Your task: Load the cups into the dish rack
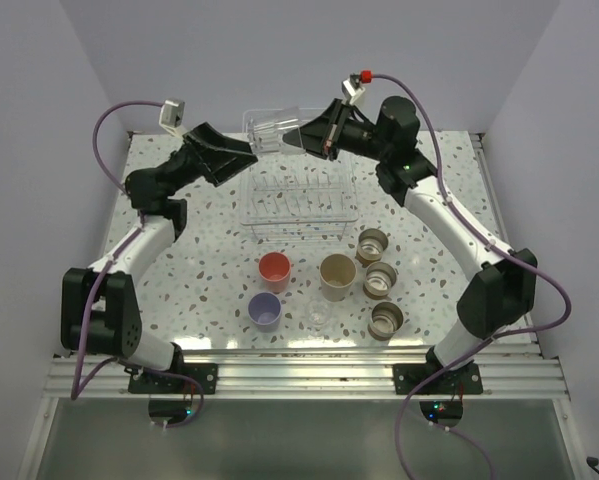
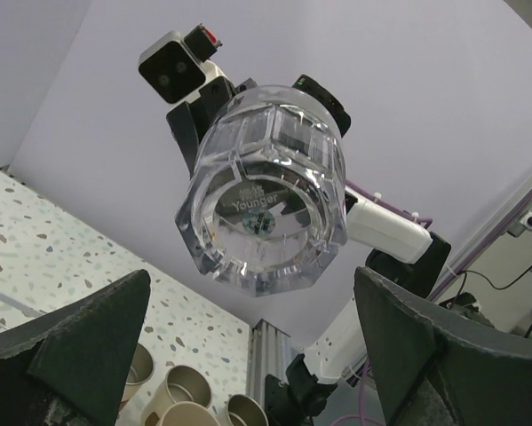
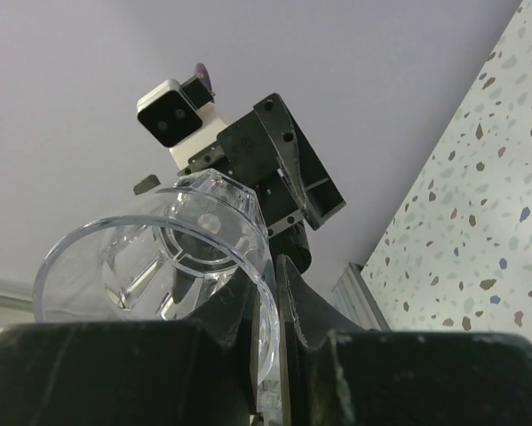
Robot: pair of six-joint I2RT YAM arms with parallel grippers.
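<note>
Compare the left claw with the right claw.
The left claw is wide open and empty; the right claw is shut on the rim of a clear glass. The left faces the glass's base; the right holds its mouth end. Both are raised near the dish rack's far end, facing each other.

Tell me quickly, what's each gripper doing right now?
Left gripper: open, holding nothing.
Right gripper: shut on the rim of a clear faceted glass cup, held in the air.

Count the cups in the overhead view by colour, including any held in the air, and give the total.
Coral-red cup: 1
Lavender cup: 1
Beige cup: 1
Tan brown-rimmed cups: 3
Clear glass cups: 2
Total: 8
</note>
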